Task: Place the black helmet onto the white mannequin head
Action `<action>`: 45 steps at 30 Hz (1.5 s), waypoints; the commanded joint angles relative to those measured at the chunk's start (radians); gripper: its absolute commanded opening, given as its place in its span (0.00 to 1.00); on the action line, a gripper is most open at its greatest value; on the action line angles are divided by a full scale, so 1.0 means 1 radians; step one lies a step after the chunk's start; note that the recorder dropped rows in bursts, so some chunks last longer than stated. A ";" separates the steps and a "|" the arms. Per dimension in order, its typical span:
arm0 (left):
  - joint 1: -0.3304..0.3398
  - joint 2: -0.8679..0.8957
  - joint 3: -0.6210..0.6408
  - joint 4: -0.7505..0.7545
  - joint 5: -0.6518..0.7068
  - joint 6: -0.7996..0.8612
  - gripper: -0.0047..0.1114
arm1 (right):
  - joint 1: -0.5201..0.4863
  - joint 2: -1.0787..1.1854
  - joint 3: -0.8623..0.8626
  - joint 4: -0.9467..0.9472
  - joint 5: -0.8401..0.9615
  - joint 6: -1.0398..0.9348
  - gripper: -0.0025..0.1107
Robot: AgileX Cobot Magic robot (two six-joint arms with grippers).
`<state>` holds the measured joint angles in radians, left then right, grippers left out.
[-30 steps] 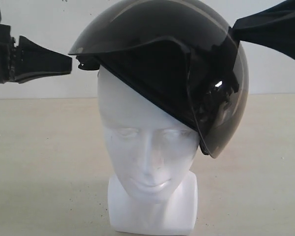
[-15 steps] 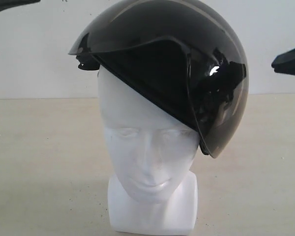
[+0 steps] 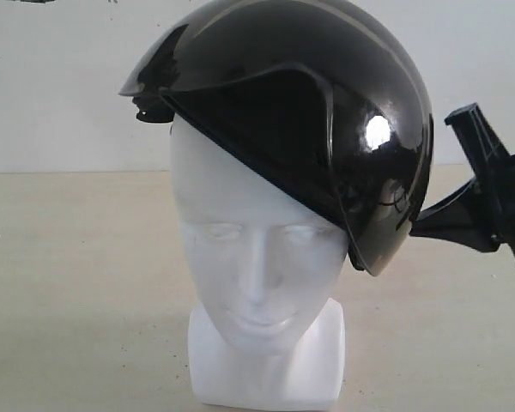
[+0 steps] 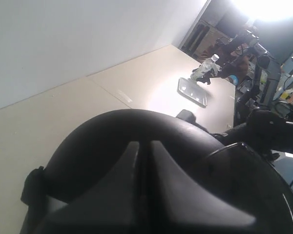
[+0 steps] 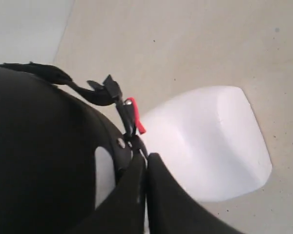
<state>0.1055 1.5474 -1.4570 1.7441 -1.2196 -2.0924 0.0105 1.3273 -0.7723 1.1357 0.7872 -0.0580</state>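
The left jaws are pressed fully together with nothing between them; their two dark fingers (image 4: 176, 200) meet along one straight seam. Just past the tips lies the rounded crown of the black helmet (image 4: 97, 151), filling the space under them. Whether the tips touch it cannot be told. Well beyond the helmet, far out on the pale bench (image 4: 53, 112), stand a clear bottle (image 4: 206, 66) and a flat tray (image 4: 192, 92).

The right jaws are likewise closed tight and hold nothing. Their tips sit right beside the helmet's lower rim, close to the point where the chin strap (image 5: 63, 78) hangs out with its buckle and a small red tab (image 5: 136, 121). Contact with the rim cannot be made out. Past the tips, a little farther off, shows the blocky neck base of the white mannequin head (image 5: 210, 151).

In the exterior view the helmet rests on top of the mannequin head at a slant. Its rim drops low on the side nearest the right jaws and rides high on the far side, and the face is uncovered. The head stands upright on the bench.
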 commanded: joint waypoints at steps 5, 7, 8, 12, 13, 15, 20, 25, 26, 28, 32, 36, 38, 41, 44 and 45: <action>-0.010 0.002 -0.009 0.000 -0.001 -0.009 0.08 | -0.002 0.151 0.008 0.220 0.094 -0.221 0.02; -0.010 0.002 -0.009 0.000 -0.001 -0.009 0.08 | -0.002 0.172 0.008 0.339 0.150 -0.306 0.02; -0.010 0.005 -0.009 0.000 -0.001 -0.009 0.08 | -0.002 0.179 0.008 0.386 0.174 -0.342 0.02; -0.010 0.010 -0.009 0.000 -0.001 -0.009 0.08 | -0.002 0.181 0.008 0.439 0.210 -0.383 0.02; -0.010 0.011 -0.009 0.000 -0.001 -0.009 0.08 | -0.002 0.181 0.008 0.441 0.222 -0.393 0.02; -0.010 0.015 -0.009 0.000 -0.001 -0.009 0.08 | -0.002 0.181 0.008 0.441 0.242 -0.400 0.02; -0.014 0.029 0.015 0.000 -0.001 -0.009 0.08 | -0.002 0.150 0.008 0.466 0.237 -0.405 0.02; -0.014 0.031 0.084 0.000 -0.001 -0.009 0.08 | -0.002 0.086 0.003 0.519 0.223 -0.427 0.02; -0.014 0.031 0.097 0.000 -0.001 -0.009 0.08 | -0.002 0.078 0.000 0.523 0.223 -0.427 0.02; -0.014 0.031 0.113 0.000 -0.001 -0.009 0.08 | -0.002 0.066 0.000 0.529 0.227 -0.424 0.02; -0.025 0.031 0.119 0.000 -0.001 -0.002 0.08 | -0.002 0.053 0.000 0.510 0.213 -0.426 0.02; -0.069 0.031 0.119 0.000 -0.001 -0.002 0.08 | -0.002 0.053 0.000 0.504 0.200 -0.426 0.02; -0.071 0.031 0.119 0.000 -0.001 0.007 0.08 | -0.002 0.053 0.000 0.500 0.199 -0.426 0.02; -0.062 0.031 0.119 0.000 -0.001 0.010 0.08 | -0.002 0.049 0.000 0.479 0.177 -0.424 0.02; -0.057 0.031 0.119 0.000 -0.001 0.006 0.08 | -0.002 0.040 0.000 0.446 0.144 -0.407 0.02; -0.057 0.031 0.119 0.000 -0.001 0.006 0.08 | -0.002 0.036 0.000 0.440 0.134 -0.404 0.02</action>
<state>0.0581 1.5777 -1.3444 1.7098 -1.1867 -2.0886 0.0000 1.3843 -0.7635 1.6002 0.8675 -0.4668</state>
